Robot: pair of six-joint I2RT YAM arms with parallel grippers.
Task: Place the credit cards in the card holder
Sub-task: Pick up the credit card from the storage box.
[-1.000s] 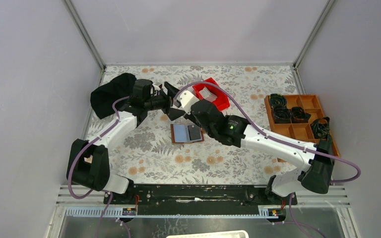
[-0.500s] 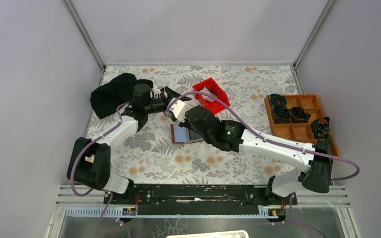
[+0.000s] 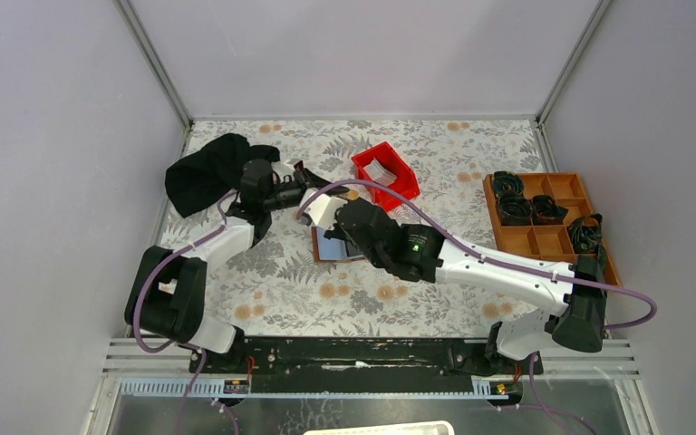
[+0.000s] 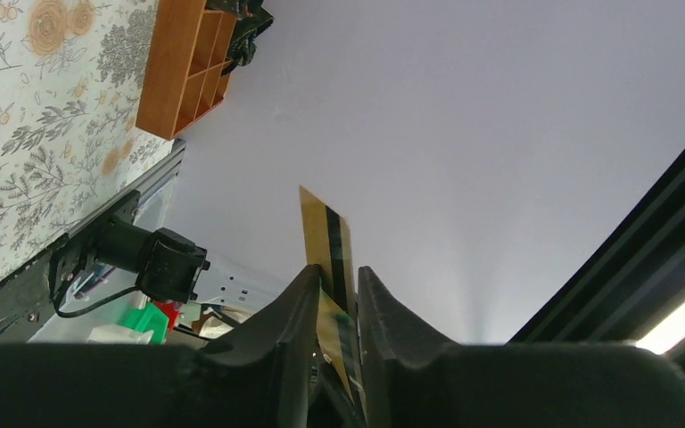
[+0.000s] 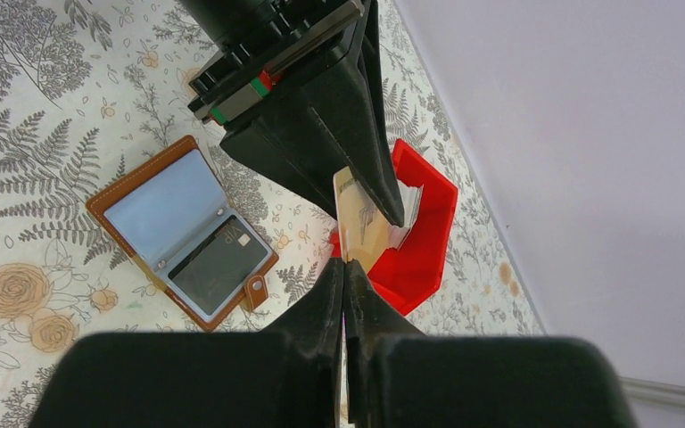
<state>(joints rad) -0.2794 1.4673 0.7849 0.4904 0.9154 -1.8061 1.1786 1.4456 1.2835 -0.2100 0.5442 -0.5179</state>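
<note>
A gold credit card [image 5: 357,218] with a black stripe [image 4: 328,241] hangs in the air between both grippers. My right gripper [image 5: 346,266] is shut on its lower edge. My left gripper [image 4: 337,272] has its jaws drawn in against the card's two sides, above the table left of the red bin [image 3: 306,179]. The brown card holder [image 5: 178,232] lies open and flat below them [image 3: 326,246], with a dark card [image 5: 218,265] in its right pocket. More credit cards [image 3: 381,169] lie in the red bin [image 5: 428,245].
An orange-brown compartment tray [image 3: 553,237] with black items stands at the right. A black cloth [image 3: 201,168] lies at the back left. The right arm reaches across the card holder. Walls close the table in on three sides.
The right gripper carried the gold card left to the left gripper. The left jaws, wide open a second ago, have closed in on the card.
</note>
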